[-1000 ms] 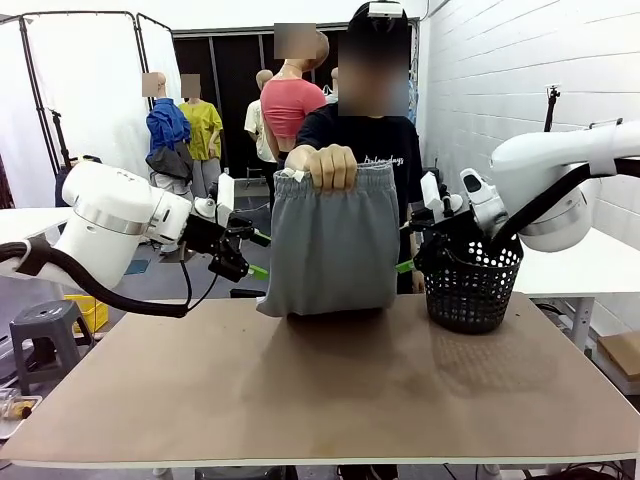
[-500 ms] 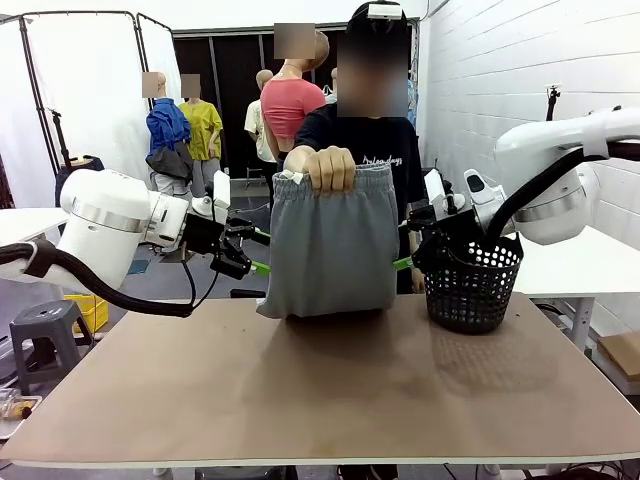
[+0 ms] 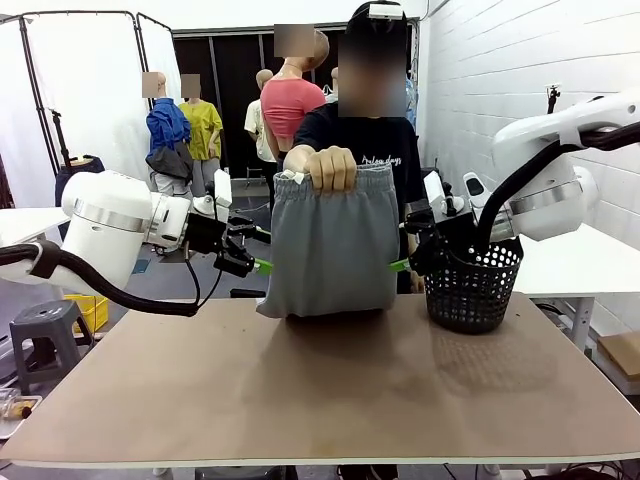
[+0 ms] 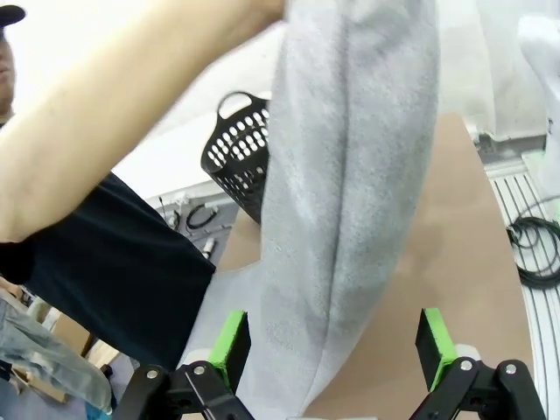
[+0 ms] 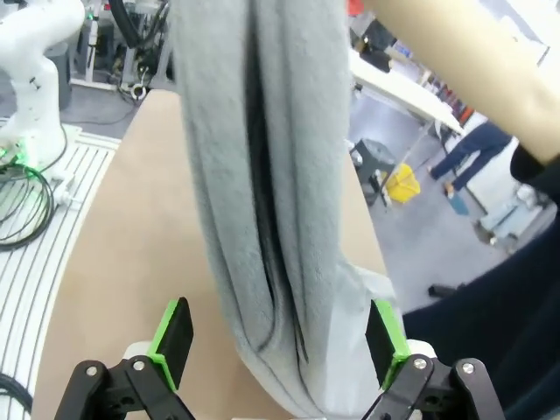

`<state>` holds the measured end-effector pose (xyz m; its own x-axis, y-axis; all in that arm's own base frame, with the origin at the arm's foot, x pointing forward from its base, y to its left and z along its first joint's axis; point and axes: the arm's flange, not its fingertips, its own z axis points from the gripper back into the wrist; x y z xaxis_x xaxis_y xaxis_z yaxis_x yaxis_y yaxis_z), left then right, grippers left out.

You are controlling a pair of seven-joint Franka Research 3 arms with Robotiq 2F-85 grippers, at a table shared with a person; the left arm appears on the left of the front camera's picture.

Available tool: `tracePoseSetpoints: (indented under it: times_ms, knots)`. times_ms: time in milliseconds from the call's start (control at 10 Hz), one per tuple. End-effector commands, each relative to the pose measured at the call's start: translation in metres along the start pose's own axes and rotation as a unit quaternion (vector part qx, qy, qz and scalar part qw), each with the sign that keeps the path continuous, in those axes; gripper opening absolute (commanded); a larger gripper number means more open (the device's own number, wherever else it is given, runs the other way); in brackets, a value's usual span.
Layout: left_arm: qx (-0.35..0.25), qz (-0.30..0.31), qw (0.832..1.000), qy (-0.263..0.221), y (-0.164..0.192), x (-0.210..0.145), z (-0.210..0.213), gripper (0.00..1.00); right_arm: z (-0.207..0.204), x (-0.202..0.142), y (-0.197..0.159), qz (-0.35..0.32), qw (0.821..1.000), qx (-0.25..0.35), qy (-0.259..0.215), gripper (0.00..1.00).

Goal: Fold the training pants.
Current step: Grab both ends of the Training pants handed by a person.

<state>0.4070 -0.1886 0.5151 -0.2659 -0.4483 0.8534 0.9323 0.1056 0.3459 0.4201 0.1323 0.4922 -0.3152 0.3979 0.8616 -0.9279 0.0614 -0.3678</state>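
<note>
A white brick wall lines the right, a white screen stands far left, a grey stool below it.

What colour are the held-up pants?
The training pants are plain light grey; front view shows it best.

Left arm: glossy white rounded shell, brushed silver ring at one joint, thick black cable looping under it, plus a thinner black wire near the wrist. Left gripper: black linkage fingers, bright green pads, small silver pivot screws at the knuckles. Right arm: same white shell, grey band, black hose arcing along it. Right gripper: black, green pads, matte and rectangular in the right wrist view, silver screw heads on the links. Person: black short-sleeved T-shirt, pale script print across chest; dark cap brim in the left wrist view.
</note>
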Motion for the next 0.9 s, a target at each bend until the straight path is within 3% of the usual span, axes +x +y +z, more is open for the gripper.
tracePoseSetpoints:
  times_ms: [0, 500, 800]
  knots:
    - [0.034, -0.022, 0.998, -0.047, -0.004, -0.005, -0.012, 1.0, -0.007, -0.003, 0.0, 0.027, 0.998, 0.004, -0.055, 1.0]
    - [0.006, -0.027, 0.996, -0.081, -0.008, 0.01, -0.025, 1.0, -0.013, 0.008, 0.007, 0.059, 0.991, 0.003, -0.117, 1.0]
    - [-0.023, 0.008, 0.994, -0.11, -0.009, 0.019, -0.04, 1.0, -0.024, 0.021, 0.006, 0.062, 0.987, 0.014, -0.147, 1.0]
